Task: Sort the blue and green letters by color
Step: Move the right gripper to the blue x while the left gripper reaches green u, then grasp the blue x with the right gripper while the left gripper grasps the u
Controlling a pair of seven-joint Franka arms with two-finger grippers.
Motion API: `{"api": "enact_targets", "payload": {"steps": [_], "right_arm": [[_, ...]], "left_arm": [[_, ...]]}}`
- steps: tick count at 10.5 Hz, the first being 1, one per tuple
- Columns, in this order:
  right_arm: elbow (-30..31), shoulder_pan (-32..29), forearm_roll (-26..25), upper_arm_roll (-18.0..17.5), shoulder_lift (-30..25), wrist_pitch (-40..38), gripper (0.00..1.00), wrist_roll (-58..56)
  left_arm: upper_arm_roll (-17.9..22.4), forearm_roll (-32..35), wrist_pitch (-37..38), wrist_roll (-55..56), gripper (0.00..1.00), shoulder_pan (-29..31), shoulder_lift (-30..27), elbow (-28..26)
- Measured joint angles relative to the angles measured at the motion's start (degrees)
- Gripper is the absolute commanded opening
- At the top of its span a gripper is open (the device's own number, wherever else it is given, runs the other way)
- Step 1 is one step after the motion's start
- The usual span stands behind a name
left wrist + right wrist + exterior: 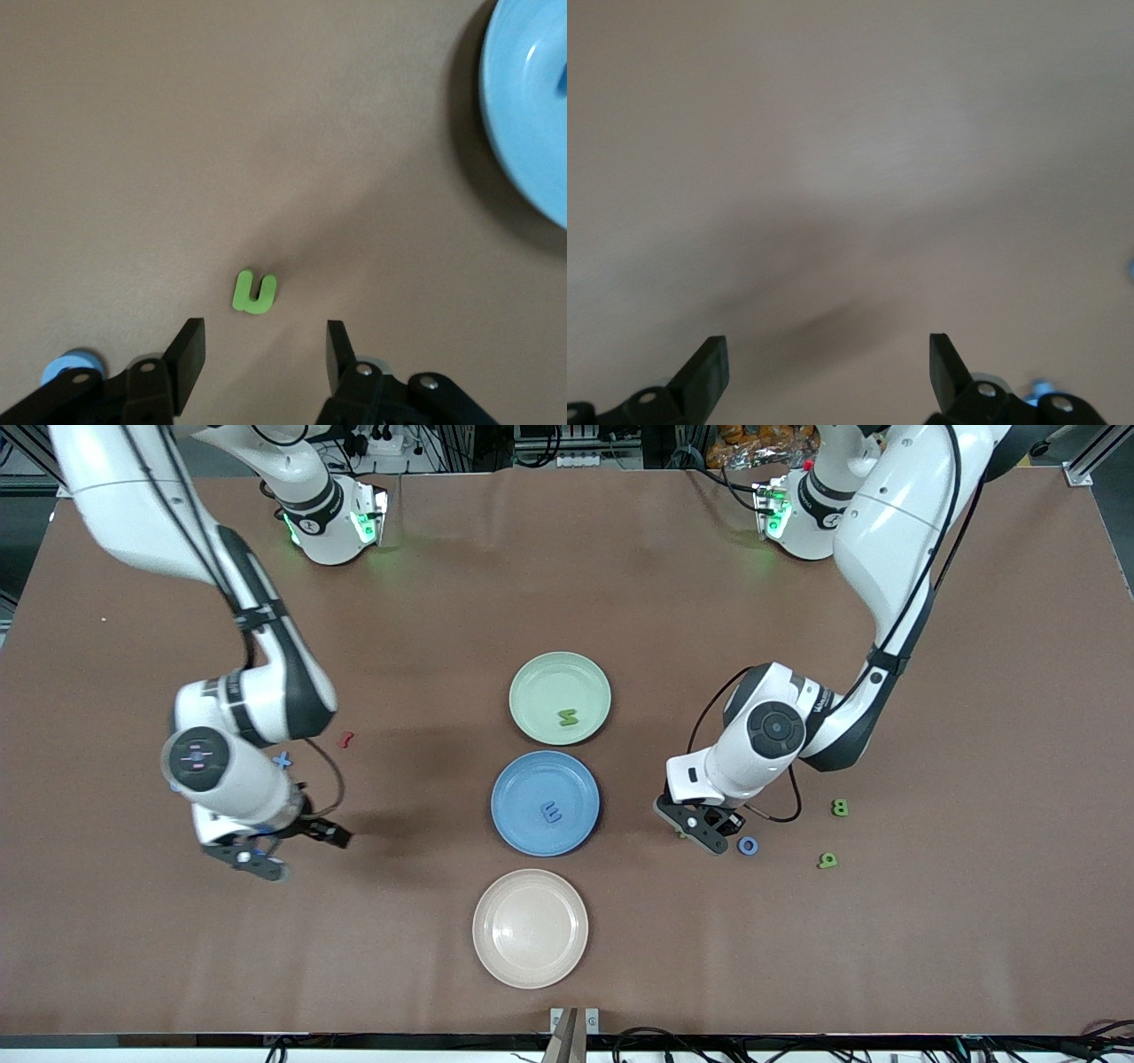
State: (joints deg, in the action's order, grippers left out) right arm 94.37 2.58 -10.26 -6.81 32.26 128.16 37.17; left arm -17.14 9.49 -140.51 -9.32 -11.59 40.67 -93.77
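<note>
Left gripper (pixel 264 341) hangs low over the table (pixel 620 584), at about 3 o'clock from the blue plate (pixel 518 828) in the front view. Its two fingers are spread apart and grab nothing. A little green u (pixel 254 292) lies flat on the table just in front of the fingertips, not touching them. A blue O (pixel 748 845) lies just beside this gripper, at about 4 o'clock from it. A green B (pixel 839 808) and a green g (pixel 827 860) lie more toward the left arm's end of the table, the g nearer to the front camera. Three plates sit in a row in the middle. The green plate (pixel 532 682) is at 12 o'clock from the blue plate and has a green M (pixel 567 716) in it. The blue plate has a blue E (pixel 551 811) in it. The cream plate (pixel 530 928) is at 6 o'clock. The right gripper (pixel 828 354) is over bare table at about 9 o'clock from the blue plate, with its fingers wide apart and nothing in them. A blue X (pixel 282 760) peeks out by the right arm's wrist, and a small dark-red letter (pixel 346 738) lies at about 2 o'clock from it.
</note>
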Motion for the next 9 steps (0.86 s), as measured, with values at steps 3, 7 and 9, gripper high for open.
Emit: {"api": "enact_targets", "payload": {"steps": [3,7,9], "right_arm": [[4.31,-7.68,0.0,0.35,-1.5,0.04,1.0,-0.97],[18.84,-11.16,1.68,1.81,-6.35,9.78,1.0,-0.21],[24.64,-11.17,2.25,2.43,-7.57,14.54,1.0,3.21]], "left_arm": [[0.0,0.0,-0.05,-2.47,0.57,-0.61,2.95,2.24],[1.18,0.0,-0.05,-5.29,0.56,-0.78,4.83,4.12],[1.7,0.01,-0.05,-6.16,0.53,-0.77,5.55,5.04]]}}
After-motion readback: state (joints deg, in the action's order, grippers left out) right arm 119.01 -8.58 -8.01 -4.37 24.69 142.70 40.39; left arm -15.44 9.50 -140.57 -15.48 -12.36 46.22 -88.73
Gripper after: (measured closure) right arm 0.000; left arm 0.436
